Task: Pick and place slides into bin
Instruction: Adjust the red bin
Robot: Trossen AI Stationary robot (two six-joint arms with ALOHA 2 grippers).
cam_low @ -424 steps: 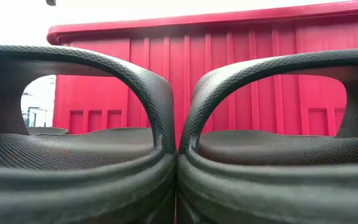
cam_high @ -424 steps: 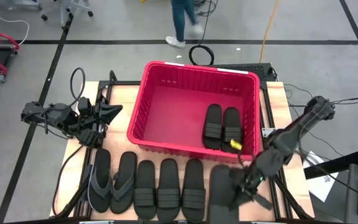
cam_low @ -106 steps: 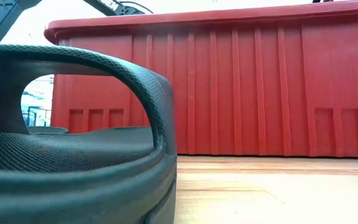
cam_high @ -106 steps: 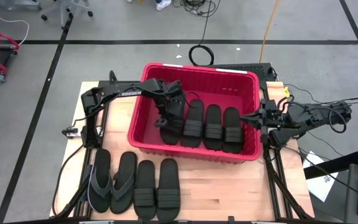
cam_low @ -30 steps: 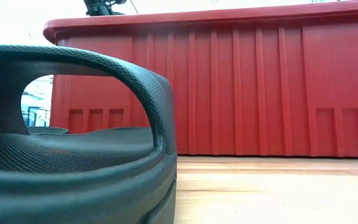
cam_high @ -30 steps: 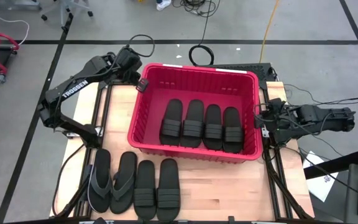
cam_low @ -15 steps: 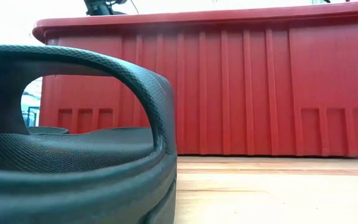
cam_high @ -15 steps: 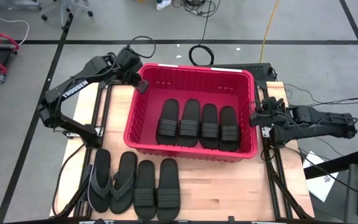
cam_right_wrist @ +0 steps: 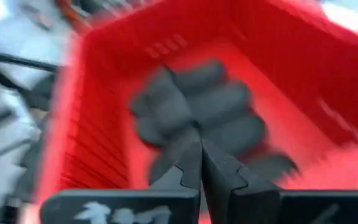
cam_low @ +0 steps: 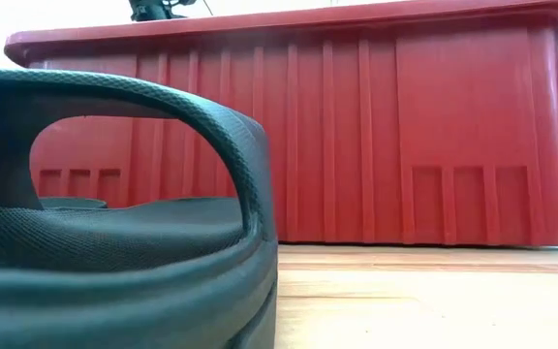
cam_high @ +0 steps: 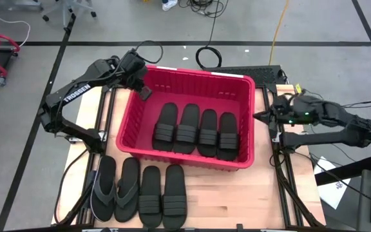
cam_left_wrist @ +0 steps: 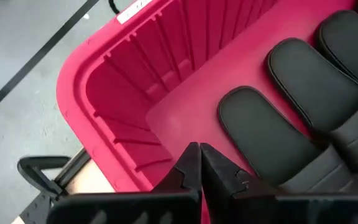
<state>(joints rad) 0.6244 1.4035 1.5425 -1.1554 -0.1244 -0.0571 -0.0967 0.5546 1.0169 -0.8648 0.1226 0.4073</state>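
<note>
Four slides (cam_high: 190, 131) lie side by side on the floor of the bin (cam_high: 132, 111), and you have four more in a row on the tabletop (cam_high: 237, 206) in front of it: two thong flip-flops (cam_high: 116, 189) beside two strapped slides (cam_high: 163, 197). Your left tool (cam_high: 145, 93) sits at the bin's far left corner, fingers pressed together, holding nothing. Your right tool (cam_high: 257, 116) hangs just off the bin's right wall, fingers likewise pressed together and empty.

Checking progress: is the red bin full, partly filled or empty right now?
Partly filled. Four sandals lie side by side on the bin floor; bare floor shows around them.
</note>
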